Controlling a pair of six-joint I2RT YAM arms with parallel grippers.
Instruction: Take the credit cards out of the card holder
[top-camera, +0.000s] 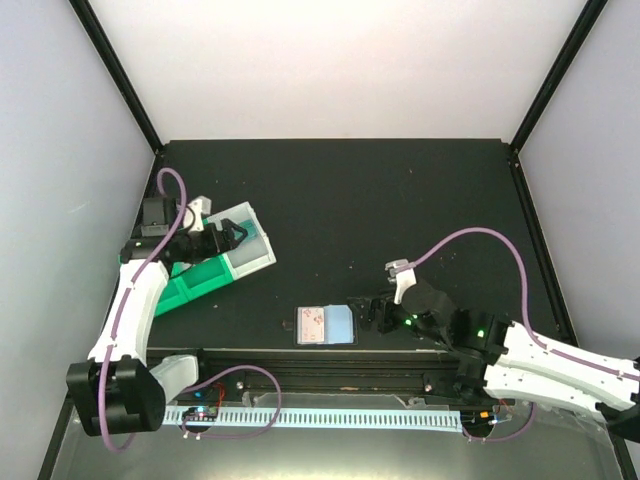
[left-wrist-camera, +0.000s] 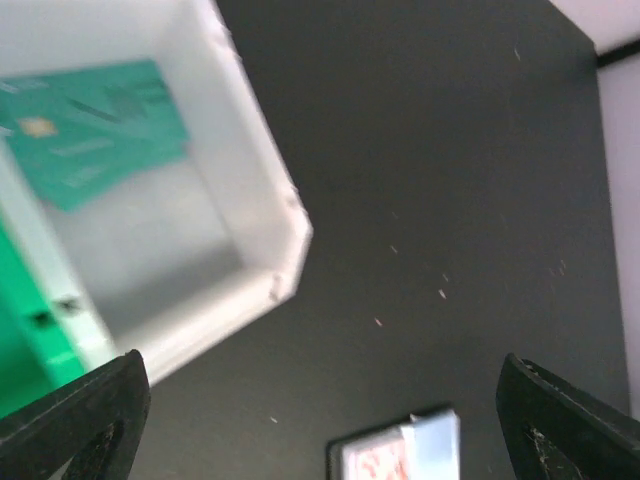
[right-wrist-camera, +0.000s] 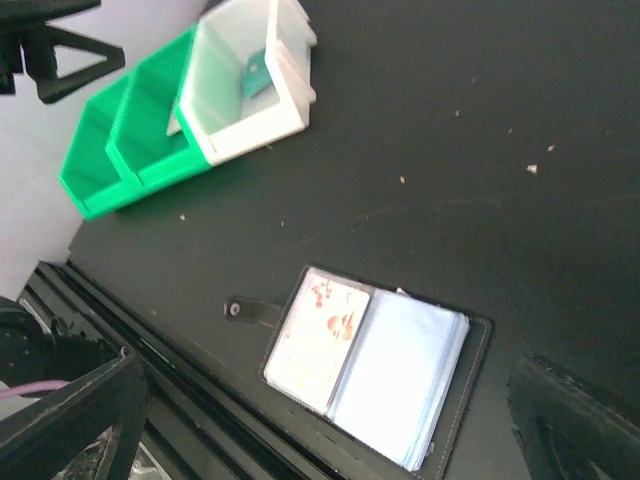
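We see the card holder (top-camera: 325, 325) lying open along the tabletop's near edge, just beside our gaping right jaws; the left jaws, also apart, sit well away.

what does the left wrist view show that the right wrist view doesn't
Only left wrist: the chip on the green card, seen close up. Only right wrist: the whole open card holder with its strap tab, and the two green compartments. Both: the white compartment with the green card lying in it, and at least a corner of the card holder.
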